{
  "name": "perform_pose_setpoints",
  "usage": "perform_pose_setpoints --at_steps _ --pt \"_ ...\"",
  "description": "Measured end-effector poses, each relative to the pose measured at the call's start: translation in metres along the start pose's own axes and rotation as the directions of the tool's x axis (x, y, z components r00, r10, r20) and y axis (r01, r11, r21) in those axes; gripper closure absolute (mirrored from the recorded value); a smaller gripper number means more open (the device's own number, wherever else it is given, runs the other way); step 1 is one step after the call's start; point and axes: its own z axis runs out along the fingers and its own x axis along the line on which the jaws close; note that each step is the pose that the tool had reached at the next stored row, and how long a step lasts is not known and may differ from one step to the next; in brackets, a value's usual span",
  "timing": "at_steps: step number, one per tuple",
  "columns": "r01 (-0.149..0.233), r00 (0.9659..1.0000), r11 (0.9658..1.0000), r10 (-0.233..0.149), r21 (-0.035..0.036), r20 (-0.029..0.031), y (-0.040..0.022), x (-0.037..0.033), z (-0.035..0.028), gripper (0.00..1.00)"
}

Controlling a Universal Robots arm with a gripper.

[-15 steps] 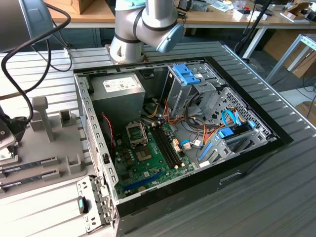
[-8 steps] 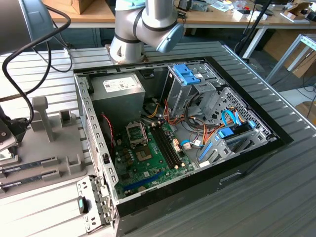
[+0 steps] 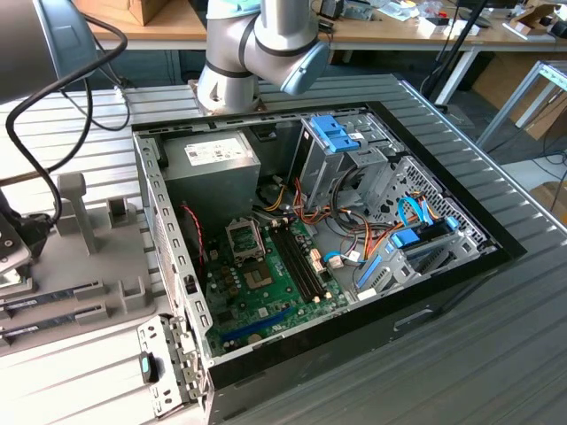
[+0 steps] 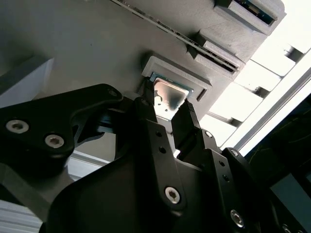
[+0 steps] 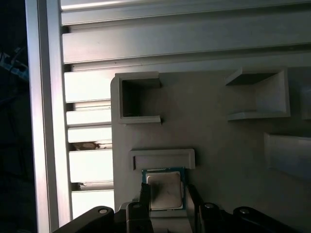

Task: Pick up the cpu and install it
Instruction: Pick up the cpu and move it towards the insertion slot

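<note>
The cpu (image 5: 164, 190), a small square chip with a silver-grey top and thin green rim, lies in a shallow nest of the grey holder plate (image 5: 218, 141). In both wrist views my gripper (image 5: 167, 194) hangs just above it, open, one black finger (image 5: 145, 194) at each side edge of the chip. The second wrist view gives the cpu (image 4: 170, 93) between the fingertips (image 4: 147, 99) of the gripper (image 4: 167, 101). In the exterior view the gripper (image 3: 16, 237) is at the far left, well away from the motherboard's socket (image 3: 245, 237).
An open computer case (image 3: 443, 292) fills the middle, with the green motherboard (image 3: 266, 292), a grey power supply box (image 3: 213, 164), drive cages and cables. On the holder plate (image 3: 97, 257) lie memory sticks (image 3: 53, 299) and stand raised posts. The arm's cable loops above.
</note>
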Motion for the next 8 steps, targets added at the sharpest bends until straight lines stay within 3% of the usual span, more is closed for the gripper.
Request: perform_pose_setpoints --at_steps 8 --pt "0.000 1.0000 1.0000 0.000 0.0000 0.0000 -0.0001 -0.0002 0.0039 0.58"
